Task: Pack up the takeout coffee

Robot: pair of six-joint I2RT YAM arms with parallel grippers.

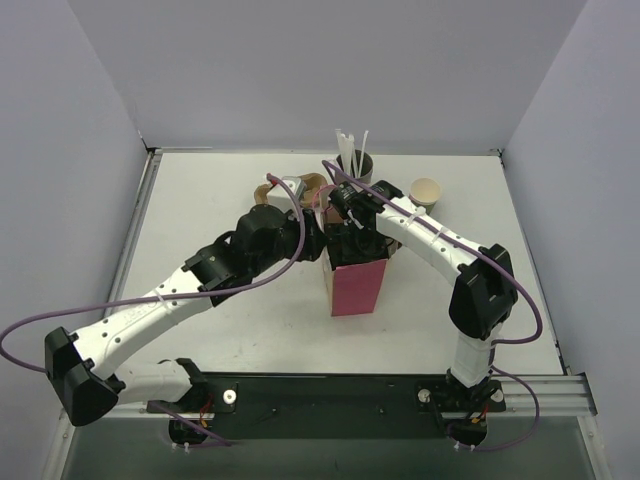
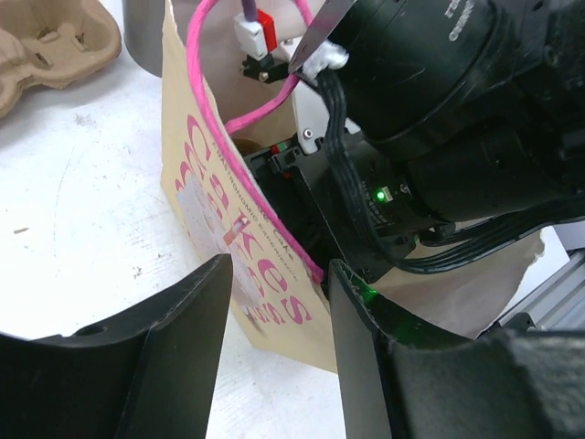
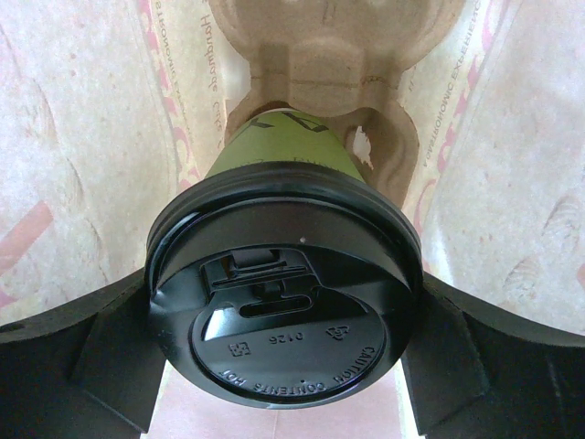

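Right wrist view — coffee cup (image 3: 283, 151), lid (image 3: 274, 238) on, sits in the cardboard tray (image 3: 320, 55) inside the bag (image 3: 82, 137); right hand (image 3: 283, 311) clasps it, left hand (image 2: 279, 283) hangs open — only letting go remains

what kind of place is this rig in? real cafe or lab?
Most likely a lab test cell staged for takeout packing: a bare white table boxed in by plain grey walls, with only props on it, such as a pink paper bag, a holder of straws and a lidded green cup.
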